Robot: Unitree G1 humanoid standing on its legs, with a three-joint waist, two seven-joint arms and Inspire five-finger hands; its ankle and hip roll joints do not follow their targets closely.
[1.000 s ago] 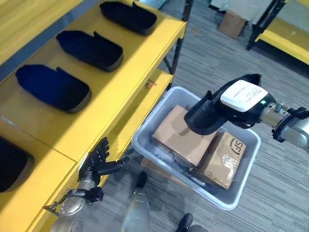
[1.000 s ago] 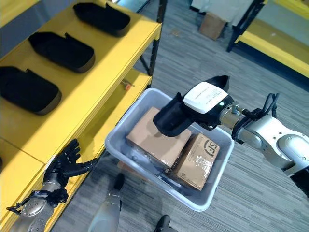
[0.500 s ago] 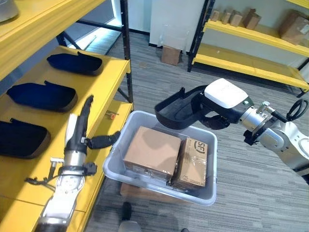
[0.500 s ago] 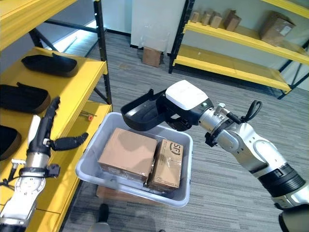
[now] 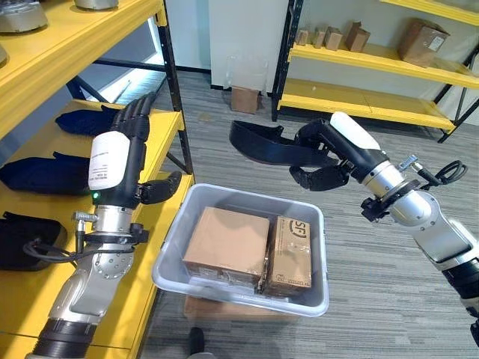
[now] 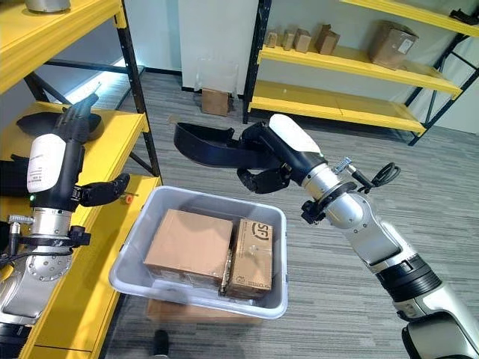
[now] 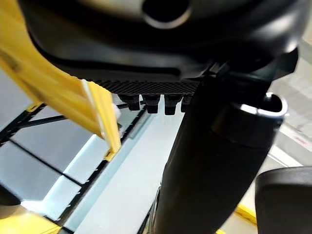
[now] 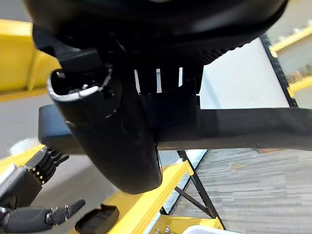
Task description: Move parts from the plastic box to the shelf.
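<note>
Grey carpet and yellow racking surround you. Your right hand (image 6: 263,166) has its fingers curled round a black part (image 6: 206,143), carried in the air above the box (image 6: 196,295) and short of the shelf (image 5: 166,123). This looks like the transfer step; next you need to pass it to your open left hand. Your left hand (image 5: 123,149) stands by the shelf edge, fingers straight. Cartons (image 5: 227,243) hide the box floor.
</note>
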